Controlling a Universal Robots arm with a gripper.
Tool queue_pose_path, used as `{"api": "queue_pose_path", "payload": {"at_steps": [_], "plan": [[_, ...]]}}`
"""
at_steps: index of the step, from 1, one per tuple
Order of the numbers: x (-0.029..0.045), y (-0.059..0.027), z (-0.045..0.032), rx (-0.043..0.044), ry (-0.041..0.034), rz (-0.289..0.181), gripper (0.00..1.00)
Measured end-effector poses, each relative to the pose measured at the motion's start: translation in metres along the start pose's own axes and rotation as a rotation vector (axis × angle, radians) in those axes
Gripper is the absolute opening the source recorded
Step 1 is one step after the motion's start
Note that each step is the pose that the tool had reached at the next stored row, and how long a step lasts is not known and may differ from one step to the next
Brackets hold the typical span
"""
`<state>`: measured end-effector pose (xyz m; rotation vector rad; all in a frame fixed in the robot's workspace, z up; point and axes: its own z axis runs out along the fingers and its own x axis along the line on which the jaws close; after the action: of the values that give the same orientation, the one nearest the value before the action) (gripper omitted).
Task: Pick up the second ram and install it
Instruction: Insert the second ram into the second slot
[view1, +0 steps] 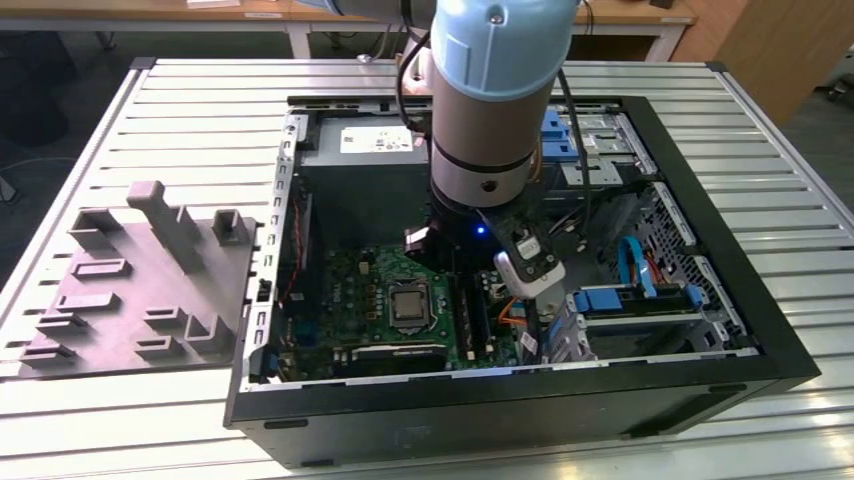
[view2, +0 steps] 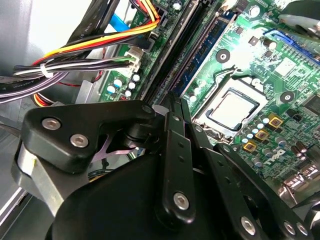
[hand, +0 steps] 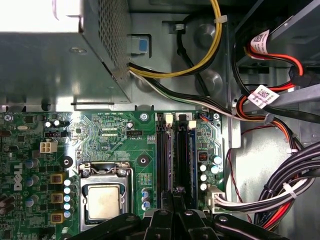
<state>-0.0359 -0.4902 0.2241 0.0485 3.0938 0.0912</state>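
Note:
My gripper (view2: 172, 102) is down inside the open computer case (view1: 507, 405), and its slim black fingers are closed together with no gap showing. The tips sit right over the row of memory slots (hand: 173, 155) on the green motherboard (hand: 105, 130), in line with them. In the second wrist view a long blue-green ram (view2: 202, 52) stands on edge in one slot, running away from the fingertips. I cannot tell whether the fingers touch it. In the first wrist view the gripper (hand: 172, 196) covers the near end of the slots.
The grey holder tray (view1: 134, 290) lies on the slatted table at the exterior view's left. The processor socket (hand: 102, 200) sits beside the slots. Bundled cables (hand: 280, 190) and a drive cage (view1: 641, 300) crowd the other side. A metal power supply (view1: 360, 150) fills the case's far end.

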Motion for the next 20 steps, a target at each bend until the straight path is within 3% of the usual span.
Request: {"api": "queue_pose_path", "payload": {"at_steps": [20], "plan": [[0.0001, -0.0005, 0.0021, 0.0002, 0.0, 0.0, 0.11]]}}
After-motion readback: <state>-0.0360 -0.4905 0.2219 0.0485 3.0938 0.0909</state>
